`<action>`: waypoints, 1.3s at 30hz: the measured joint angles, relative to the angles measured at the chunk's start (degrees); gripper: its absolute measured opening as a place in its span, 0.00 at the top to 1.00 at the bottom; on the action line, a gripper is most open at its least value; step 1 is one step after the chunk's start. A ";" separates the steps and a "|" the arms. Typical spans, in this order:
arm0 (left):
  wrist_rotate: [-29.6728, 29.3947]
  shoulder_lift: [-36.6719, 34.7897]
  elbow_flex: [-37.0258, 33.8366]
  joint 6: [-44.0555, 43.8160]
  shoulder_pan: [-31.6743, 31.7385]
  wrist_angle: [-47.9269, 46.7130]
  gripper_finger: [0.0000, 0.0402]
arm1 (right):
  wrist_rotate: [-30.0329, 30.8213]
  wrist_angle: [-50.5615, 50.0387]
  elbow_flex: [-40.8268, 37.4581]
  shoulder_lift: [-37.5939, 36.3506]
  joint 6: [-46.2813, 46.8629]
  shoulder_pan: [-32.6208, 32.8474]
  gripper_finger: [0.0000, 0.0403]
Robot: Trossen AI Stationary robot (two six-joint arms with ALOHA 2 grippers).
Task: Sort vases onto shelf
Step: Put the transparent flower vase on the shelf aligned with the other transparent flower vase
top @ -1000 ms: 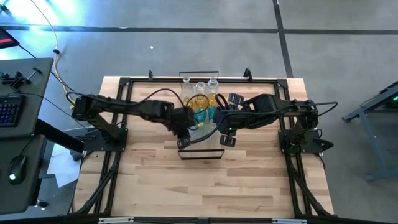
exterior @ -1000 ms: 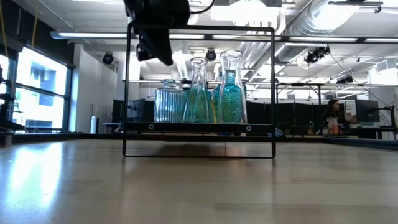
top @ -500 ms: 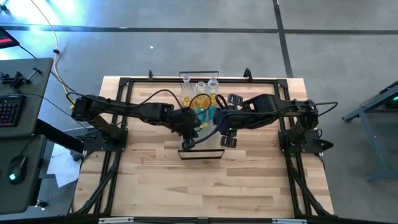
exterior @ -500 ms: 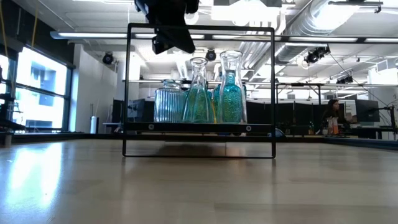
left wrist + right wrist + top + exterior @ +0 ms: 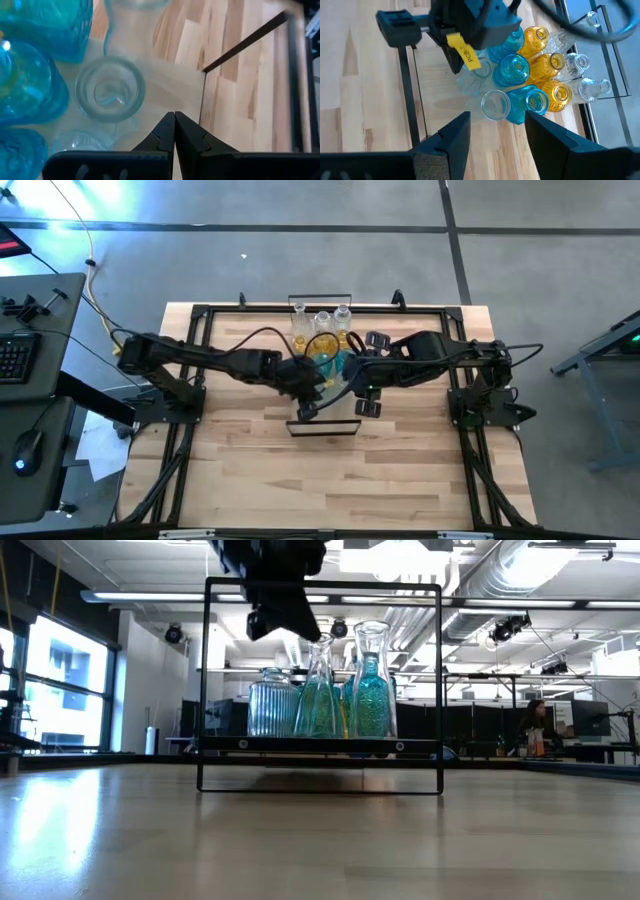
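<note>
The vases (image 5: 520,80) stand bunched on the shelf (image 5: 322,416), clear, teal and amber together. The left gripper (image 5: 174,131) hangs over the shelf's near end beside a clear vase (image 5: 110,90), its jaws closed on nothing. The right gripper (image 5: 495,131) waits just off the shelf, jaws apart and empty.

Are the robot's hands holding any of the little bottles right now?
No. The left gripper is shut on nothing above the vases; the right gripper is open and empty.
</note>
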 joint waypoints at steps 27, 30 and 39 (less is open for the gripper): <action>-0.27 0.92 -0.22 0.86 2.36 0.76 1.00 | 0.04 0.00 0.00 0.00 0.57 0.00 0.58; -0.19 0.92 -0.22 0.87 2.30 0.79 1.00 | 0.04 0.00 0.00 0.00 0.57 0.00 0.58; 0.66 0.92 -0.22 0.31 2.05 0.71 1.00 | 0.06 0.00 0.00 0.00 1.16 0.00 0.58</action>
